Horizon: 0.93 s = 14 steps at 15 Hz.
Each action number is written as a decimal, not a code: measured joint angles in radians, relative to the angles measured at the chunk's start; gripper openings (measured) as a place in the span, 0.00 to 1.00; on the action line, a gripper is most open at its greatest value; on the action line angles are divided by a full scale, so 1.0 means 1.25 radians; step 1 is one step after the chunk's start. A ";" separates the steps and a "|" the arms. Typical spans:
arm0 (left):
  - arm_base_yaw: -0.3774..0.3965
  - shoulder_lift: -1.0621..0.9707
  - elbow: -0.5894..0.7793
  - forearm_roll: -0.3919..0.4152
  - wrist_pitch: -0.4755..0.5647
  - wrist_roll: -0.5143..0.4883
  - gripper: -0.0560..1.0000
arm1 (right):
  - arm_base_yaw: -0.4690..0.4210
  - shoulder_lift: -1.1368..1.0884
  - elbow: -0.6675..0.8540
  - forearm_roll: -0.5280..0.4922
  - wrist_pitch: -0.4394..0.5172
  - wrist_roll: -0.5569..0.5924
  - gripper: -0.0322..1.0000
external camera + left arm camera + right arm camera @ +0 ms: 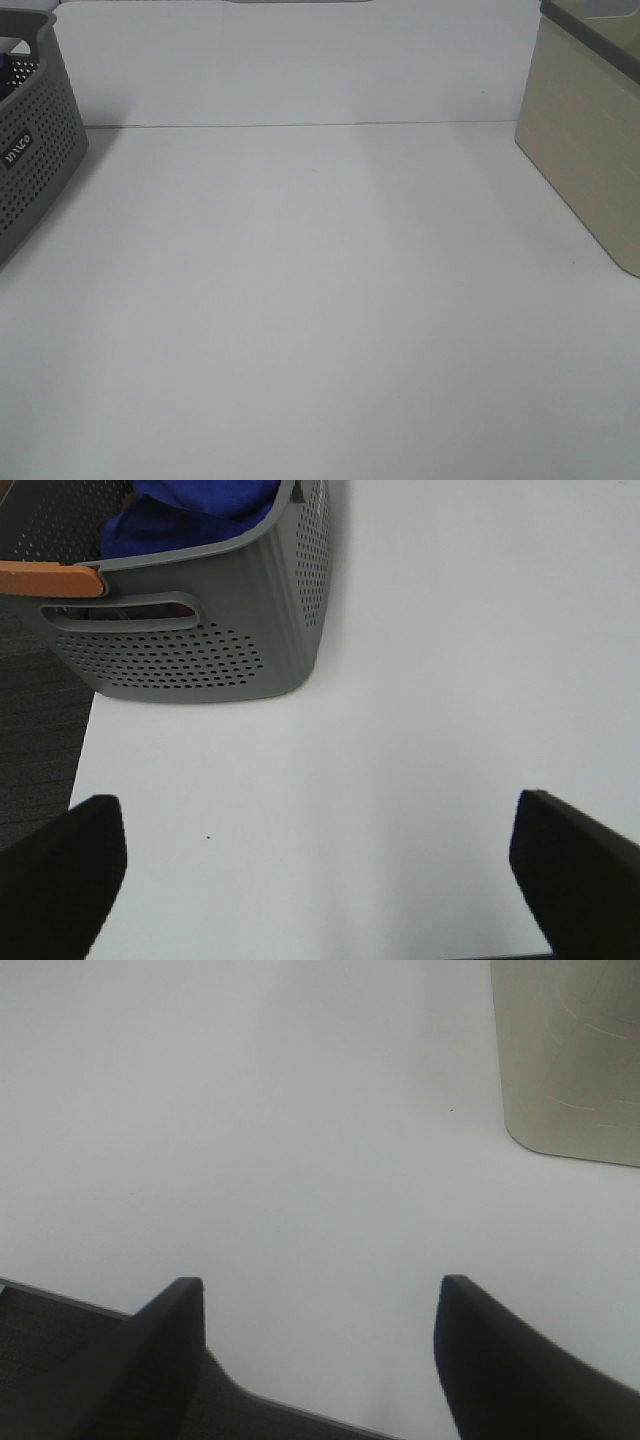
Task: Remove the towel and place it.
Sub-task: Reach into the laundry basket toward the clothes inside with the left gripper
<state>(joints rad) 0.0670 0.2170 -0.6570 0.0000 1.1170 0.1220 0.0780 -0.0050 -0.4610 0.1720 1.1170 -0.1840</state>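
The royal-blue towel (185, 510) lies bunched inside a grey perforated basket (220, 640). In the exterior high view only a sliver of blue towel (12, 66) shows inside the grey basket (35, 160) at the far left. My left gripper (318, 865) is open, its dark fingers (60, 875) spread wide over the white table, well short of the basket. My right gripper (318, 1355) is open too, with nothing between its fingers (160, 1350), near the table's front edge. Neither arm shows in the exterior high view.
A beige basket (585, 140) stands at the far right, its corner also the beige basket (570, 1055) in the right wrist view. An orange handle piece (50, 579) sits on the grey basket's rim. The white table (320, 300) stretches between the baskets. Dark floor lies beyond the table's edge.
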 joint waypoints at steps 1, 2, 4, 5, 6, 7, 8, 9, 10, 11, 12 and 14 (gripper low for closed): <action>-0.005 -0.015 0.040 0.000 -0.010 0.026 0.97 | 0.000 0.000 0.000 0.000 0.000 0.000 0.66; -0.005 -0.026 0.054 -0.007 -0.016 0.031 0.97 | 0.000 0.000 0.000 0.000 0.000 0.000 0.66; -0.005 -0.109 0.104 -0.019 -0.028 0.042 0.97 | 0.000 0.000 0.000 0.000 0.000 0.000 0.66; -0.005 -0.150 0.108 -0.020 -0.029 0.044 0.97 | 0.000 0.000 0.000 0.000 0.000 0.000 0.66; -0.005 -0.174 0.108 -0.022 -0.029 0.044 0.97 | 0.000 0.000 0.000 0.000 0.000 0.000 0.66; -0.005 -0.177 0.109 -0.022 -0.028 0.046 0.97 | 0.000 0.000 0.000 0.000 0.000 0.000 0.66; -0.005 -0.178 0.109 -0.022 -0.028 0.047 0.97 | 0.000 0.000 0.000 0.000 0.000 0.000 0.66; -0.005 -0.178 0.109 -0.022 -0.028 0.047 0.97 | 0.000 0.000 0.000 0.000 0.000 0.000 0.66; -0.005 -0.178 0.110 -0.023 -0.028 0.047 0.97 | 0.000 0.000 0.000 0.000 0.000 0.000 0.66; -0.005 -0.168 0.098 -0.023 -0.007 0.051 0.97 | 0.000 0.000 0.000 0.000 0.000 0.000 0.66; -0.005 -0.140 0.070 -0.023 0.028 0.062 0.97 | 0.000 0.000 0.000 0.000 0.000 0.000 0.66; -0.005 -0.066 0.007 -0.023 0.075 0.093 0.97 | 0.000 0.000 0.000 0.000 0.000 0.000 0.66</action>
<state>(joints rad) 0.0610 0.1340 -0.6480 -0.0290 1.2110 0.2380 0.0780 -0.0050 -0.4610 0.1720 1.1170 -0.1840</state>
